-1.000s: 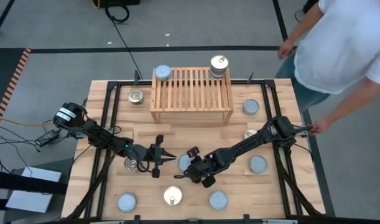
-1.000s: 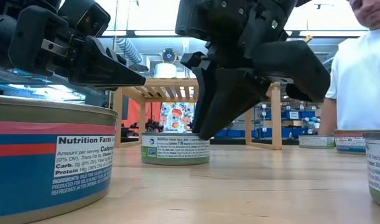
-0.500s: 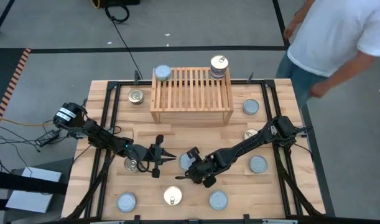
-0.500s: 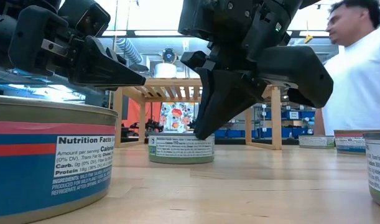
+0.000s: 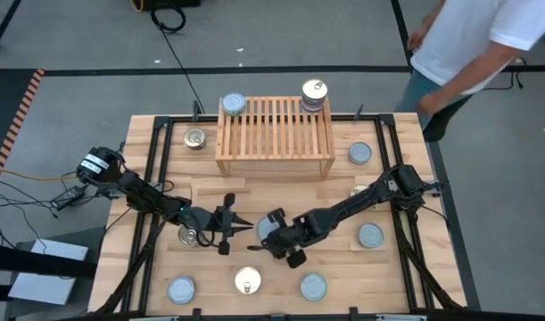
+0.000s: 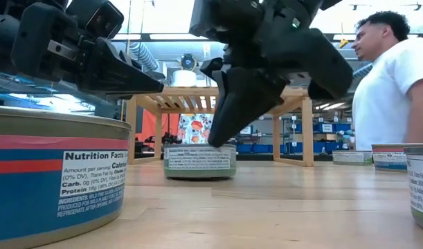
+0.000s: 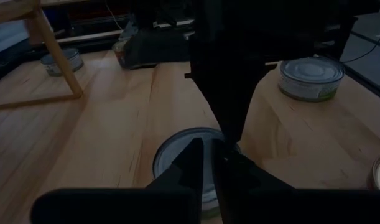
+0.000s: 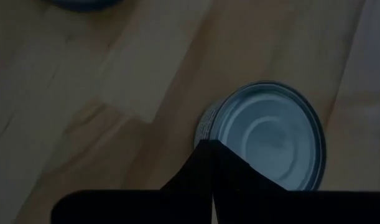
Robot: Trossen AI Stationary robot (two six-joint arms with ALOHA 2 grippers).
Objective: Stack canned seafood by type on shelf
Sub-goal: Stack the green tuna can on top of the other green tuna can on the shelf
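Note:
A tin with a plain silvery-blue lid [image 8: 270, 146] stands on the table in front of the shelf [image 5: 275, 138]. My right gripper [image 8: 208, 144] slants down onto it, shut. My left gripper [image 5: 229, 223] hovers shut just left of this tin [image 7: 177, 155], above a golden-lidded tin [image 5: 190, 236]. On the shelf's slatted top, a silvery tin [image 5: 233, 104] sits at the far left corner. A small stack with a golden lid on top [image 5: 314, 94] sits at the far right corner. My right gripper meets the tin at the edge of its lid [image 8: 205, 138] with its closed fingertips. They come from above, slanting down from the table's right. Whether the tips pinch the rim or only rest against it, I cannot tell. The tin stands upright on the table [image 6: 199, 160].
Loose tins lie around: silvery ones [image 5: 359, 152], [image 5: 370, 235], [image 5: 313, 286], [image 5: 181, 290] and golden ones [image 5: 195, 138], [image 5: 247, 281]. A person in a white shirt [image 5: 477, 40] stands beyond the table's far right corner. A big tin [image 6: 55, 173] fills the low view's near left.
My right gripper has shut its fingers down at the silvery tin's rim, rolling slightly. The tin has shifted a little sideways on the table. The person has moved away from the table's right edge.

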